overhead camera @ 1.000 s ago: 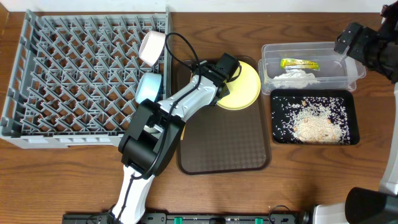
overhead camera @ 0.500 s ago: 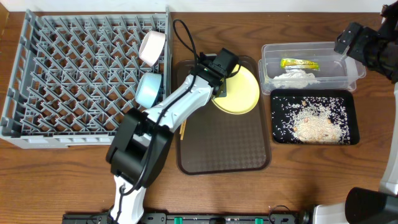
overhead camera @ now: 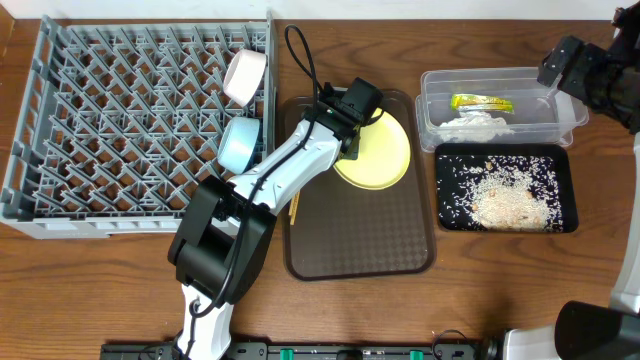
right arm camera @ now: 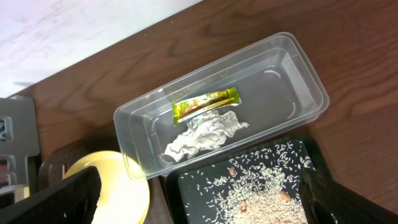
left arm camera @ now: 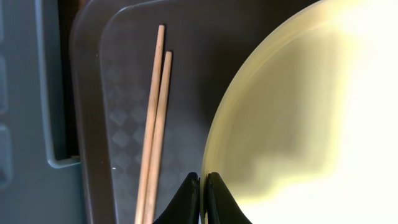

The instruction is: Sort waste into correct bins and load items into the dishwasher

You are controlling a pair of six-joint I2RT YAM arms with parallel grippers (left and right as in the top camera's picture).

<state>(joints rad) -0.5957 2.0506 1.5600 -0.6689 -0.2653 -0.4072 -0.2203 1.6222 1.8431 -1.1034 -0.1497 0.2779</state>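
At grey lattice dish rack's (overhead camera: 100, 222) right edge, pinkish-white bowl (overhead camera: 244, 75) and light blue bowl (overhead camera: 238, 143) resting. Thin wooden chopsticks (left arm camera: 153, 124) lying along brown serving tray's (overhead camera: 360, 230) left edge; wrist view showing them plainly, overhead arm hiding most. Left gripper (left arm camera: 202, 183), jaws pressing together, sitting at round yellow plate's (overhead camera: 380, 160) left rim; hold unclear. Worth securing rim before lifting toward pegs. Right gripper (overhead camera: 560, 65) hanging wide open, empty, over clear plastic tub's (overhead camera: 500, 75) far right corner.
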